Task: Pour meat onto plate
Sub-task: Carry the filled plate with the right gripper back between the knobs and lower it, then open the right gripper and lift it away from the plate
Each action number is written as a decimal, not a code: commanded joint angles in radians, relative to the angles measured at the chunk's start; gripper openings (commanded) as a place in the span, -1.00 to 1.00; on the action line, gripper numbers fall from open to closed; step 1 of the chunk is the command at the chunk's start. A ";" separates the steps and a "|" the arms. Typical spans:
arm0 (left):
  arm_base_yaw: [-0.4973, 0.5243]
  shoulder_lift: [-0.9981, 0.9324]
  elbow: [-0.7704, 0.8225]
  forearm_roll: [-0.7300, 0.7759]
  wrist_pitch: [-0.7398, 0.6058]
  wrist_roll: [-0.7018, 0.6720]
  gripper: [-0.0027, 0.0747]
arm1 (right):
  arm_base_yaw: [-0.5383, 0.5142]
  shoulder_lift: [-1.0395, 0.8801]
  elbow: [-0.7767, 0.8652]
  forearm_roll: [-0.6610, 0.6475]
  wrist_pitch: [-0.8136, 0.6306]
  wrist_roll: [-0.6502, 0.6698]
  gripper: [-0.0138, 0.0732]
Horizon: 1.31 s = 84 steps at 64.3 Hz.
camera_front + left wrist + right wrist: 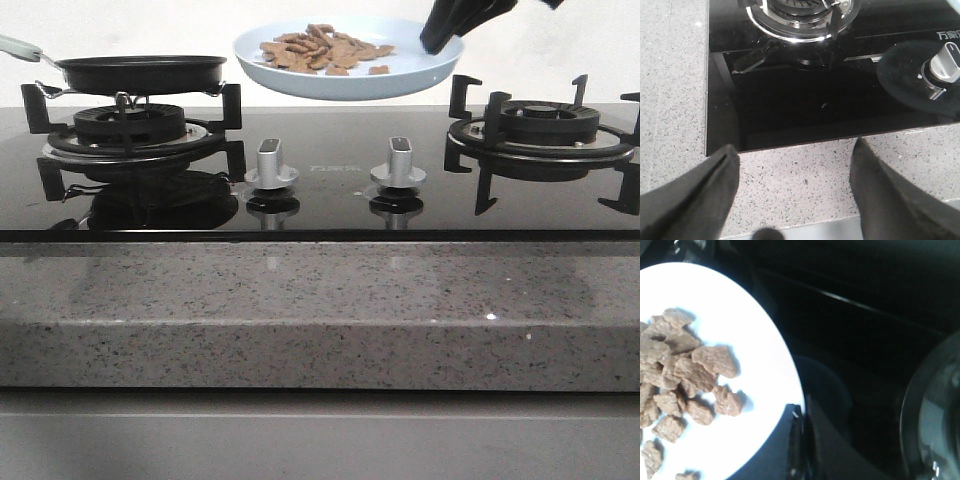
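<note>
Plate (345,80) w/ meat (320,50) is held aloft right of frying pan (140,70), rim pinched by right gripper (440,38); left gripper (795,195) spread, idle. Risk: one-edge grip may slip, tilting plate and spilling pieces.

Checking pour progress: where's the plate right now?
In the front view the plate is held off the stove at centre-back by the right end effector on its right rim, meat on it, right of the frying pan.

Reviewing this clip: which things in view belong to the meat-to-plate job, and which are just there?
Part of the job:
meat, heaped on the plate
plate, held up off the stove
right gripper, clamped on the plate's rim
frying pan, on the left burner

Just there:
two knobs
right burner
left gripper, open
</note>
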 commanded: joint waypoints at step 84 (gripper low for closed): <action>-0.008 -0.005 -0.023 -0.017 -0.062 -0.010 0.26 | 0.008 -0.236 0.121 -0.060 -0.082 0.013 -0.08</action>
